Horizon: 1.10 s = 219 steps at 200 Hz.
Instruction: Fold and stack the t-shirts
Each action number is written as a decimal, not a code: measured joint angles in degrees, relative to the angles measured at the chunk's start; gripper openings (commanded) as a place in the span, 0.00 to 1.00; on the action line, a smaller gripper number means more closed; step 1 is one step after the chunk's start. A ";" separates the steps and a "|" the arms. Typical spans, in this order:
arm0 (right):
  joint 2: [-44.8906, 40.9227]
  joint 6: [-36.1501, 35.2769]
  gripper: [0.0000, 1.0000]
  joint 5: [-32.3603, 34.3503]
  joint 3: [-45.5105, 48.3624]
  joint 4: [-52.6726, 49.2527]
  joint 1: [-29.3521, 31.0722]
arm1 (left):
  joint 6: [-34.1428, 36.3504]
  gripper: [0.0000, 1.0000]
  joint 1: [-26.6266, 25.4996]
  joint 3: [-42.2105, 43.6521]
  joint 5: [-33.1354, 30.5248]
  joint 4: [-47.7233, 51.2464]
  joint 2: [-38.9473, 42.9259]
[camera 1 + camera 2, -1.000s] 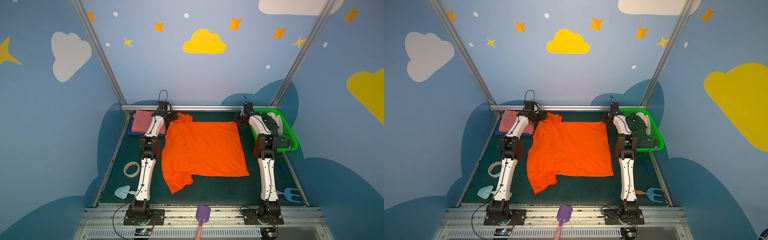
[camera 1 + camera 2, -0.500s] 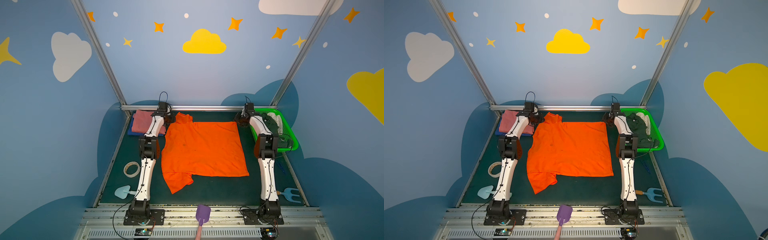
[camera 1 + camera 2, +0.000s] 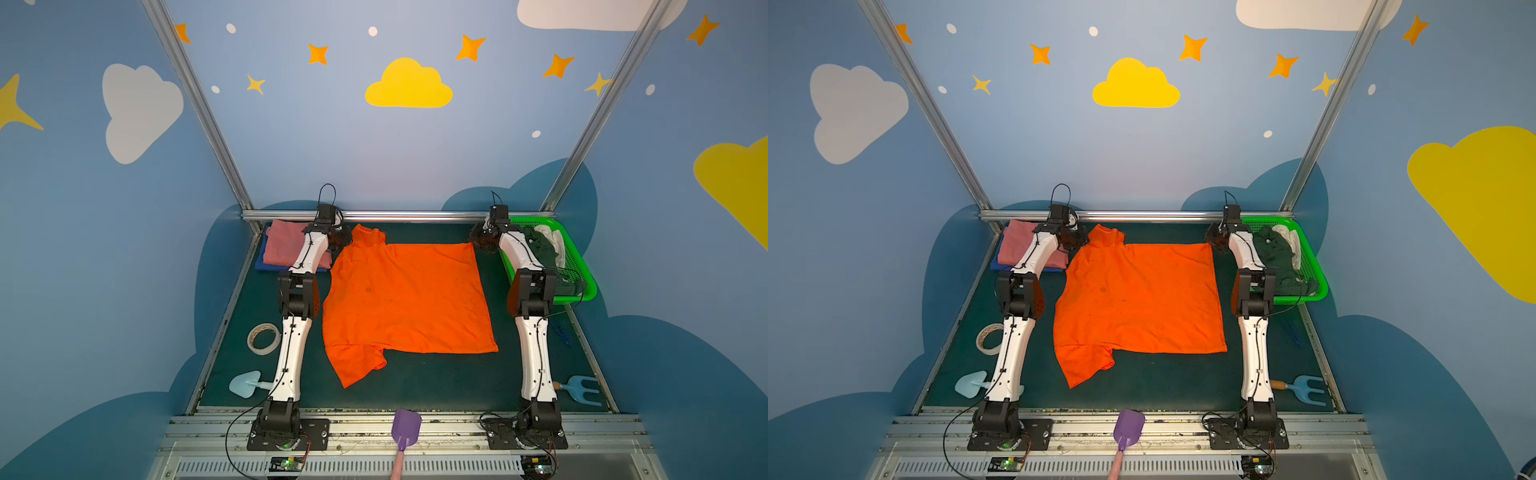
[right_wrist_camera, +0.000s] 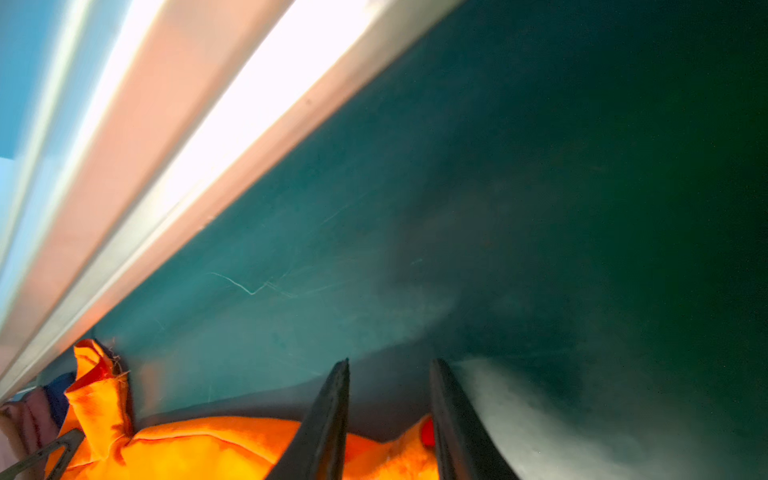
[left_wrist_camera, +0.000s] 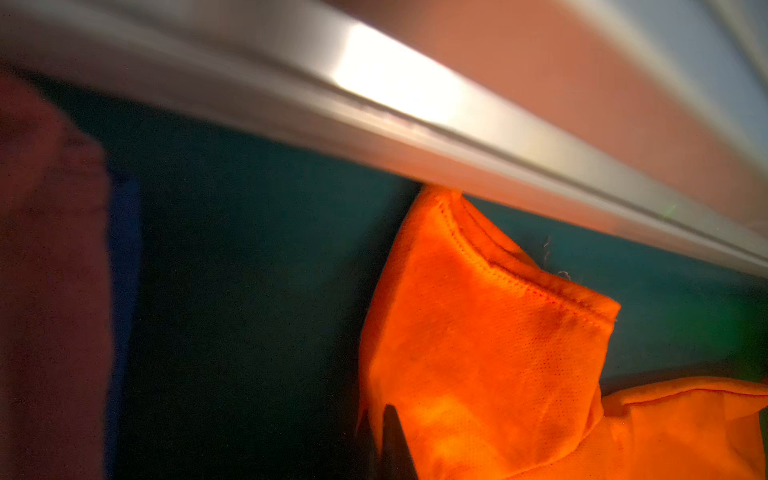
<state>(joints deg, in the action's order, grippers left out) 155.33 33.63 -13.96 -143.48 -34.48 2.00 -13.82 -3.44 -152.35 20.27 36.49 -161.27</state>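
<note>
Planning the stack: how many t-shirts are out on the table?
3: orange t-shirt spread mid-table; pink t-shirt at the far left corner; blue t-shirt under it. Clothes in the green basket may be more.

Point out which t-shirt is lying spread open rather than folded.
The orange t-shirt, spread mid-table; the pink t-shirt and blue t-shirt lie folded, stacked in the far-left corner.

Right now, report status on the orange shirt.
Left fingers shut on orange t-shirt at far sleeve. Right fingers open, astride its far hem corner. Shirt flat, unfolded. Nothing lying on it.
</note>
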 measured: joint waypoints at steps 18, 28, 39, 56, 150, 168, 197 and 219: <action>0.00 -0.42 0.30 0.11 0.00 -1.14 0.00 | 0.02 0.05 0.00 0.02 0.07 -0.11 0.00; 0.00 -0.59 0.26 0.33 0.00 -1.62 0.02 | 0.00 0.05 0.00 0.02 0.11 -0.28 0.00; 0.00 -1.03 0.20 0.48 0.00 -2.01 0.04 | 0.00 0.05 0.00 0.02 0.31 -0.35 0.00; 0.00 -1.42 0.11 0.72 0.00 -2.54 0.09 | -0.07 0.05 0.00 0.02 0.68 -0.46 0.00; -3.19 -4.02 0.00 2.23 5.11 -2.97 0.52 | -0.13 0.05 0.00 7.91 2.56 -2.21 5.29; -6.08 -4.63 0.00 2.43 9.46 -1.88 0.81 | -0.15 0.05 -0.04 12.11 3.06 -4.04 8.66; -10.73 -5.79 0.00 2.54 15.89 0.42 1.46 | -0.02 0.05 -0.13 17.92 3.69 -7.10 14.12; -13.79 -6.82 0.00 2.60 19.26 1.79 1.97 | 0.09 0.05 -0.24 22.21 3.89 -9.42 17.81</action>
<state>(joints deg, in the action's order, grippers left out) 141.53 26.81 -11.35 -124.22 -32.69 3.97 -13.74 -3.68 -130.15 24.16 27.07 -143.46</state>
